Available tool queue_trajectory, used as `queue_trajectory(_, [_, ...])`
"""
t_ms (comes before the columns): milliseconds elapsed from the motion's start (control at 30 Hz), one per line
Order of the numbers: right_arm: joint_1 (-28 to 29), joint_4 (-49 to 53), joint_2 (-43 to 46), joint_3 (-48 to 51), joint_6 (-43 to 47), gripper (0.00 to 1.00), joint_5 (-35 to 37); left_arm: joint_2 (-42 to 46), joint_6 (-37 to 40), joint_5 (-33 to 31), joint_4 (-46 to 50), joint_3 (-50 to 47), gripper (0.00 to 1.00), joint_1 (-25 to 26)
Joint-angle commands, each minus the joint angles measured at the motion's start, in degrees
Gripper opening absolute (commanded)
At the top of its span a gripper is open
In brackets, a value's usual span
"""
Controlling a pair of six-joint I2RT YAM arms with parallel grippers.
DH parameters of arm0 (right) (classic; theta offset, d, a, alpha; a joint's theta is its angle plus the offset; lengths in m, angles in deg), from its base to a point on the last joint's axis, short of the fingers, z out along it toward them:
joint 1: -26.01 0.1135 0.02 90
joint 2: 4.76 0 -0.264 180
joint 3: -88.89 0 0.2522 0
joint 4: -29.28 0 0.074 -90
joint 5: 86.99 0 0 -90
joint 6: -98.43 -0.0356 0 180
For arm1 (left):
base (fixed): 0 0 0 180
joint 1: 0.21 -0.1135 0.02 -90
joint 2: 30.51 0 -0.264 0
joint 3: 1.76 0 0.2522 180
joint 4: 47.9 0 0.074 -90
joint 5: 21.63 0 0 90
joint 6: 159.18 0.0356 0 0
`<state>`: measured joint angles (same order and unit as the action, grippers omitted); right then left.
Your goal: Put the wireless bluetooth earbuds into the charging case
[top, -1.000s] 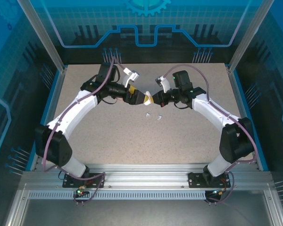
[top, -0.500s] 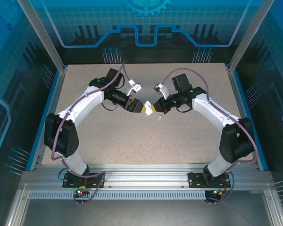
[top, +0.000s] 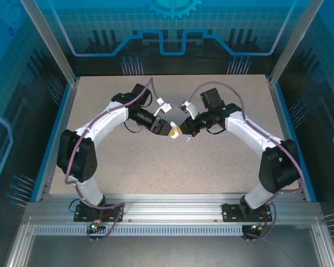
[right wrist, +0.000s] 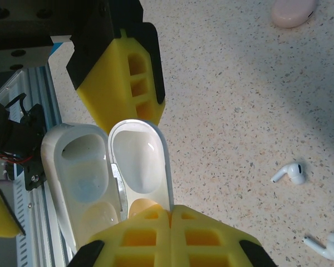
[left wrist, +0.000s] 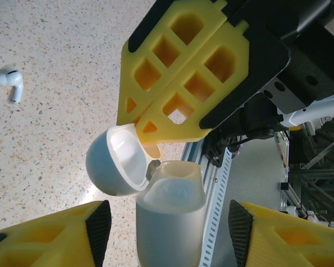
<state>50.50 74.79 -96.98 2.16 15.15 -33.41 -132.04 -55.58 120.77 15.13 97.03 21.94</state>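
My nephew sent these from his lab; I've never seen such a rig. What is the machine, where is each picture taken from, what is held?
Two robot arms are bolted at a table's near edge. One picture looks down from above: left arm, right arm. The other two come from a camera on each wrist, close behind yellow jaws. On the speckled table lie one white earbud and another earbud. Between the arms is a white charging case, lid open. The right arm's jaws pinch the lid's edge; the left arm's jaws stand apart either side of the case body, not touching it.
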Motion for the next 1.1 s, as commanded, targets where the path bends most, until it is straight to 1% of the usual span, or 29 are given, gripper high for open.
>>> queue_trajectory(0, [0.9, 0.6, 1.7, 0.5, 0.8, 0.0, -0.2, -0.9, 0.3, 2.3, 0.6, 1.5, 0.59, 0.6])
queue_trajectory(167, [1.1, 0.2, 1.6, 0.7, 0.6, 0.0, -0.2, -1.4, -0.3, 2.7, -0.1, 1.7, 0.52, 0.9])
queue_trajectory(433, [1.2, 0.0, 1.3, 0.5, 0.4, 0.0, 0.1, -1.9, -0.3, 2.8, -0.1, 1.8, 0.33, 1.2])
queue_trajectory(500, [1.2, -0.1, 1.3, 0.4, 0.4, 0.0, 0.5, -1.8, -0.3, 2.8, -0.1, 1.8, 0.29, 1.2])
queue_trajectory(600, [1.1, -0.2, 1.4, 0.2, 0.2, 0.0, 1.1, -1.8, -0.3, 2.7, -0.3, 1.8, 0.19, 1.2])
queue_trajectory(667, [1.1, -0.5, 1.6, 0.0, -0.4, 0.0, 1.8, -1.7, -0.4, 2.7, -0.4, 1.8, 0.06, 1.2])
queue_trajectory(700, [0.8, -1.4, 2.0, 0.1, -1.7, 0.01, 3.4, -1.6, -0.4, 2.6, -0.4, 1.8, 0.0, 1.2])
queue_trajectory(800, [-0.9, -3.3, 4.3, 0.7, -4.8, 0.13, 4.5, 0.2, -1.5, 0.7, -2.4, 0.5, 0.0, 1.1])
queue_trajectory(833, [-1.9, -4.0, 5.9, 1.2, -6.2, 0.23, 4.3, 1.6, -2.5, -0.4, -4.3, -0.7, 0.0, 1.1])
queue_trajectory(967, [-3.7, -4.4, 11.6, 3.5, -9.2, 0.49, 5.0, 9.6, -9.4, -5.1, -16.8, -7.9, 0.0, 0.6])
queue_trajectory(1067, [-3.9, -3.1, 14.3, 4.4, -10.5, 0.57, 6.6, 16.1, -14.0, -8.9, -26.5, -13.7, 0.0, 0.4])
